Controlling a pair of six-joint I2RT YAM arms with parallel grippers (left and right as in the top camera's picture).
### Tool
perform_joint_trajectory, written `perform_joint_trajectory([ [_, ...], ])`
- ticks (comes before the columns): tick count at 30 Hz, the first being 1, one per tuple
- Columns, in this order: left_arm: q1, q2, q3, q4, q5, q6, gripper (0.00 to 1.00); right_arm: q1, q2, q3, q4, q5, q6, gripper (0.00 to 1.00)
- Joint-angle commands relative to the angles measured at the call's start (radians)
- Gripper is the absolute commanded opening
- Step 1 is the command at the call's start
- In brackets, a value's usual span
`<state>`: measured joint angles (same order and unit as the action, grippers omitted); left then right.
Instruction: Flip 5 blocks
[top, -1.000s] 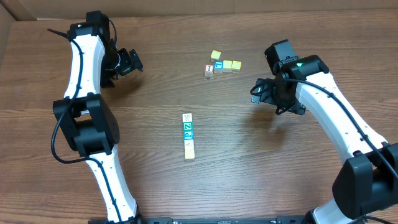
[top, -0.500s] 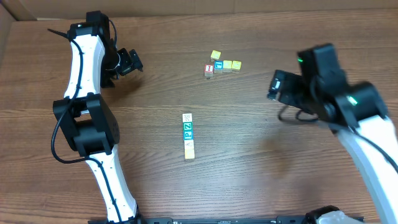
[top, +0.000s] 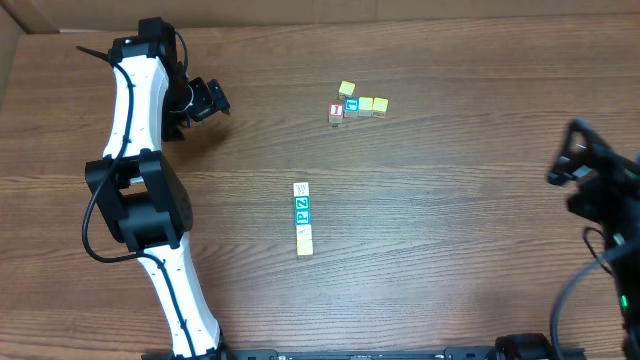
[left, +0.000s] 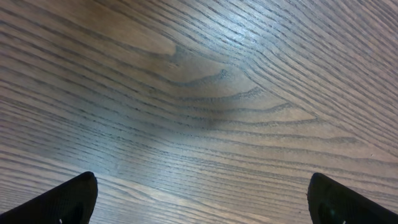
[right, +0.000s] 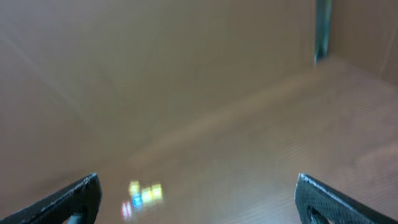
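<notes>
The five blocks (top: 302, 218), small wooden cubes, lay in one straight row touching face to face near the middle of the brown wood-grain table (top: 440, 270), the row running from far to near. A whitish cube sat at the far end, then two with teal-coloured letter faces, another whitish one, and a plain cream cube at the near end. Well apart, farther back and to the right, sat a loose cluster of yellow cubes (top: 366, 104) with a blue-letter cube (top: 351, 103) and a red-letter cube (top: 336, 112) at its left. The left gripper (top: 208, 98) hung over bare table at the far left, its dark rounded fingers (left: 62, 202) spread wide with nothing between them. The right gripper (right: 202, 199) stood at the right edge, also wide and empty; its wrist view was blurred, showing the cluster only as smeared colour.
</notes>
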<state>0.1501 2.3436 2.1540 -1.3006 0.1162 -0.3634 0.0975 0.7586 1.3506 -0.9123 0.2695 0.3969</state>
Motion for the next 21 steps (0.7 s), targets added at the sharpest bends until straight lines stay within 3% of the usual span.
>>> perform_joint_trajectory([
  [1,-0.007,0.005,0.022,0.0,0.004,0.005,1.0,-0.05,-0.138,-0.134,0.112,-0.011,-0.036,1.0],
  [11,-0.007,0.005,0.022,0.0,0.004,0.005,1.0,-0.122,-0.492,-0.551,0.51,-0.126,-0.117,1.0],
  [21,-0.007,0.005,0.022,0.0,0.004,0.005,1.0,-0.134,-0.657,-0.929,0.935,-0.231,-0.117,1.0],
])
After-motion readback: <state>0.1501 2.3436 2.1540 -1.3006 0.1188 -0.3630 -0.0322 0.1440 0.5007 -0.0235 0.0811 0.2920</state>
